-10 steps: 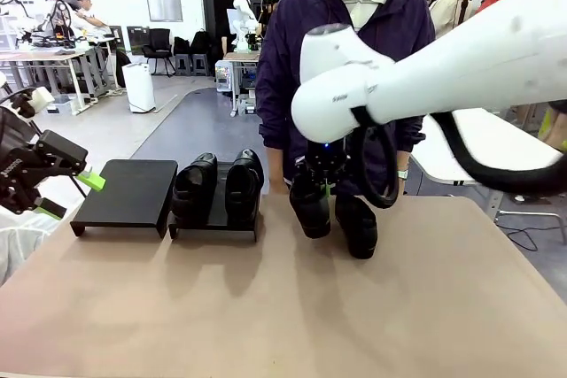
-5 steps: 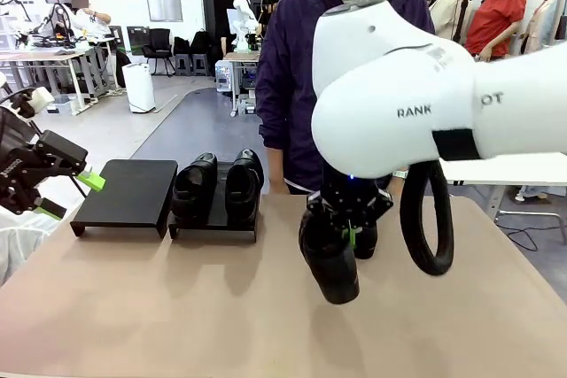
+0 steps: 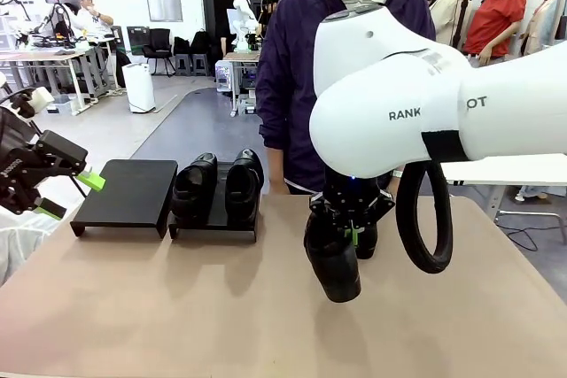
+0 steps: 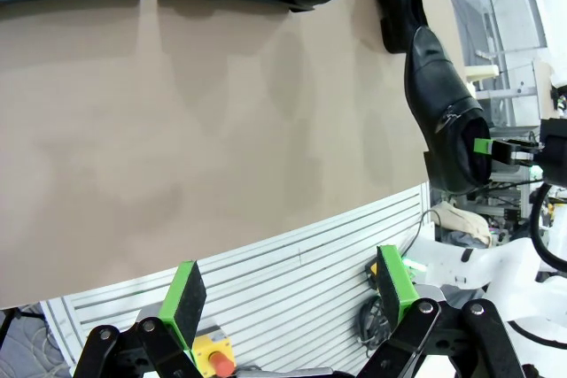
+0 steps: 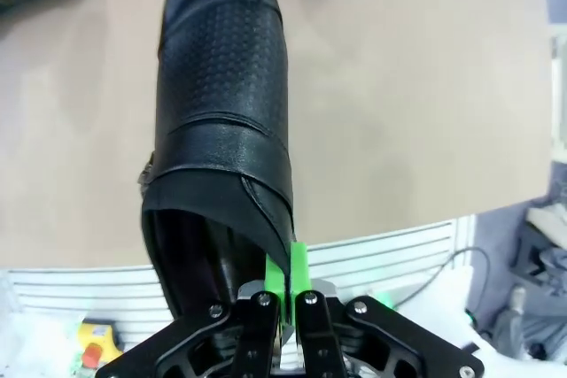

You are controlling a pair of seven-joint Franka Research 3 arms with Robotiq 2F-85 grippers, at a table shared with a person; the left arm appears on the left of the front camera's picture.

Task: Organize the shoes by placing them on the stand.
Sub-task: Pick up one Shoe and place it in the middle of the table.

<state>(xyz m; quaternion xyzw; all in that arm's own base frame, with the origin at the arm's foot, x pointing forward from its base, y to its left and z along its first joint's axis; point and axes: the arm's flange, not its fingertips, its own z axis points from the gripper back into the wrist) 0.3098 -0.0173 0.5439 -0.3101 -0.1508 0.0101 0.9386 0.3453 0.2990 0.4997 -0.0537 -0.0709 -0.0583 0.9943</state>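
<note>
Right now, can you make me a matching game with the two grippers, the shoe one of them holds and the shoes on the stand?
Things:
1. left gripper
2. right gripper
3. held shoe
4. pair of shoes

States:
a. hanging toe down
b. sitting on the stand
c. wide open
d. pinched shut on a heel rim

Pairs: 1-c, 2-d, 3-a, 4-b

Glossy black shoe pair [image 3: 219,185] on stand tray [image 3: 213,227]; third shoe [image 3: 334,263] toe-down in right hand [image 3: 353,236], fourth [image 3: 368,242] behind
</note>
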